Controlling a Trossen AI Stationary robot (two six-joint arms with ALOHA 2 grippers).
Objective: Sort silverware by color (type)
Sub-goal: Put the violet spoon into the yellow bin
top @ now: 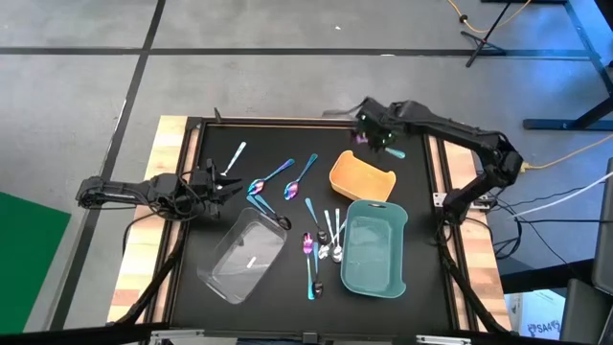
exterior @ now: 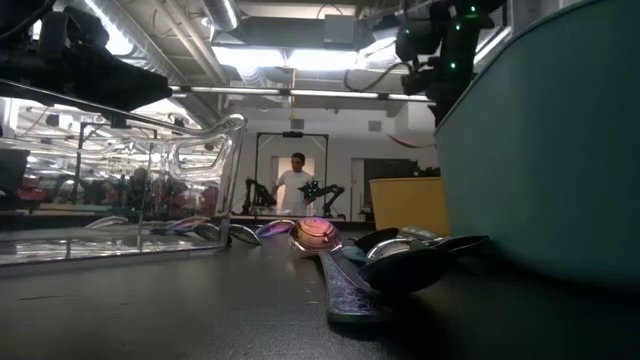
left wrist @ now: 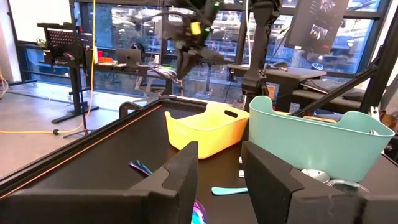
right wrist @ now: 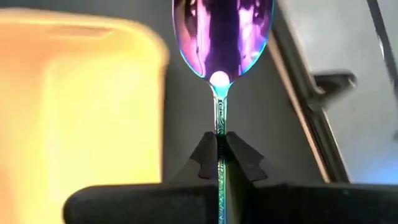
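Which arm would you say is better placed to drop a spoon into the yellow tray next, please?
Right. The right gripper already pinches an iridescent spoon beside the yellow tray; the left gripper sits open and empty-handed across the table.

A black counter point(top: 215, 182) holds three trays. The yellow tray point(top: 362, 178) sits near the back. The teal tray point(top: 374, 247) is just in front of it, on the right side. The clear tray point(top: 245, 254) lies tilted, more to the left. Far back in the room, a person point(exterior: 297, 182) in a white top stands by a doorway.
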